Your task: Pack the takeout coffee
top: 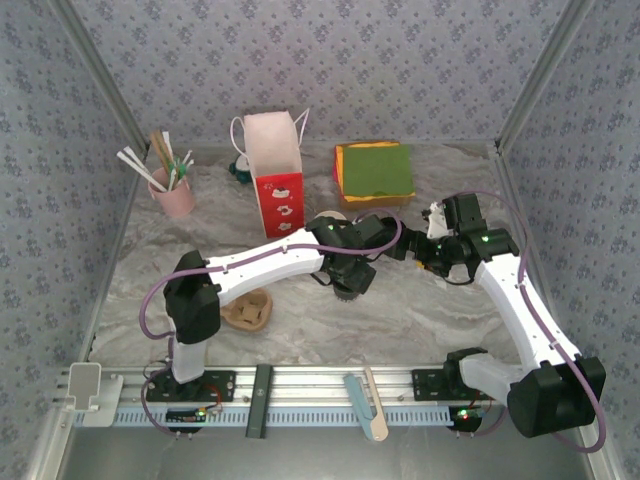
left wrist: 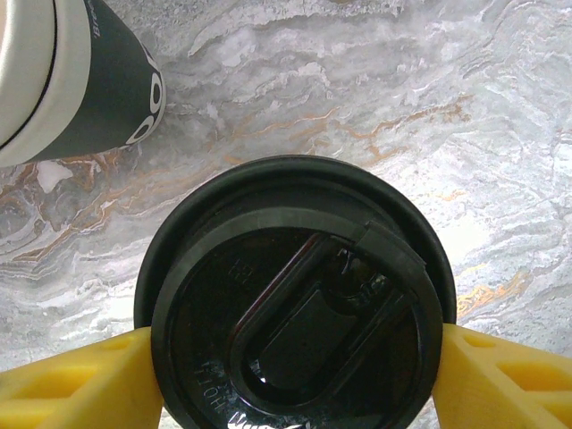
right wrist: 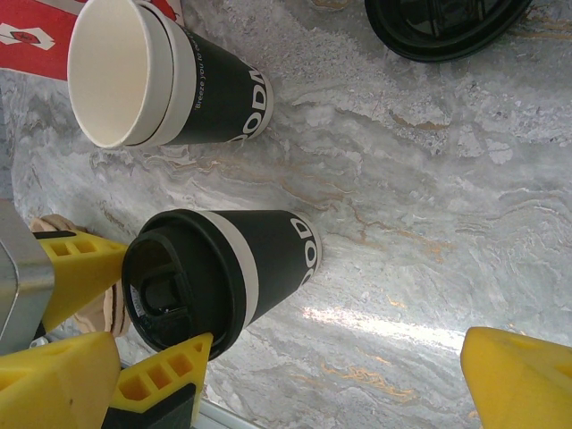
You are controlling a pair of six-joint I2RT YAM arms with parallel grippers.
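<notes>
A dark paper coffee cup with a black lid point(left wrist: 295, 304) stands on the marble table. My left gripper point(left wrist: 295, 366) is shut on it, a yellow finger point(left wrist: 80, 380) pressed against each side of the lid. From the right wrist, the same lidded cup point(right wrist: 259, 259) appears with its base on the table. Behind it stands the second cup point(right wrist: 214, 98), open, white inside, also seen from the left wrist point(left wrist: 98, 89). My right gripper point(right wrist: 286, 384) is open, to the right of both cups, with bare table between its fingers. Overhead, the left gripper point(top: 350, 278) is at mid-table.
A loose black lid point(right wrist: 438, 27) lies beyond the cups. The red and white paper bag point(top: 275, 185) stands behind the left arm. The brown cardboard carrier point(top: 248, 310) lies front left. A pink cup of sticks point(top: 175, 195) is back left, green and orange napkins point(top: 375, 170) back right.
</notes>
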